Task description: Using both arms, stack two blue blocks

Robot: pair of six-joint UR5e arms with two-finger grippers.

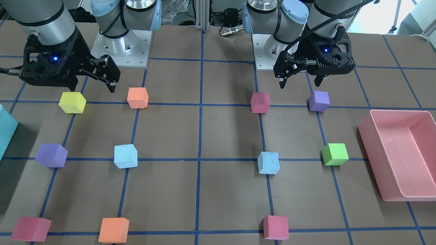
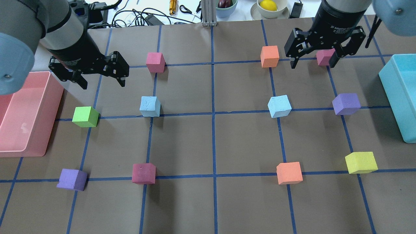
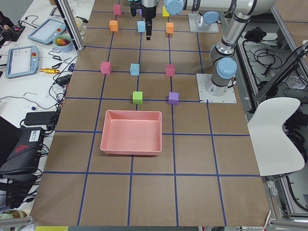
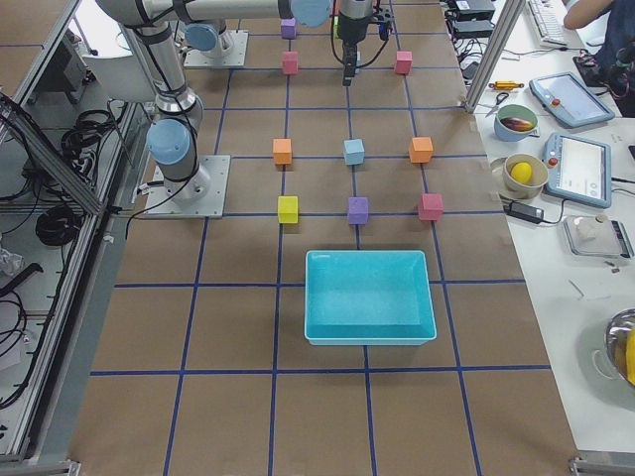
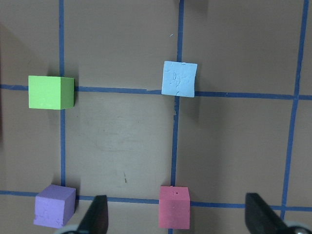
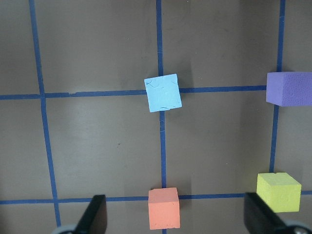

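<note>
Two pale blue blocks sit apart on the brown table, one on the left (image 2: pixel 150 106) and one on the right (image 2: pixel 279 106). My left gripper (image 2: pixel 102 83) hangs open and empty above the table, behind and left of the left blue block (image 5: pixel 179 79). My right gripper (image 2: pixel 312 62) hangs open and empty behind the right blue block (image 6: pixel 163 92). In the front-facing view the left gripper (image 1: pixel 300 82) is on the right, with its blue block (image 1: pixel 268 163) below it. The right gripper (image 1: pixel 92 86) is on the left above the other block (image 1: pixel 125 156).
A pink tray (image 2: pixel 53 113) stands at the left edge and a teal bin (image 2: pixel 391 97) at the right edge. Green (image 2: pixel 85 117), purple (image 2: pixel 346 104), orange (image 2: pixel 269 56), magenta (image 2: pixel 155 62) and yellow (image 2: pixel 360 162) cubes lie around the blue blocks on the taped grid.
</note>
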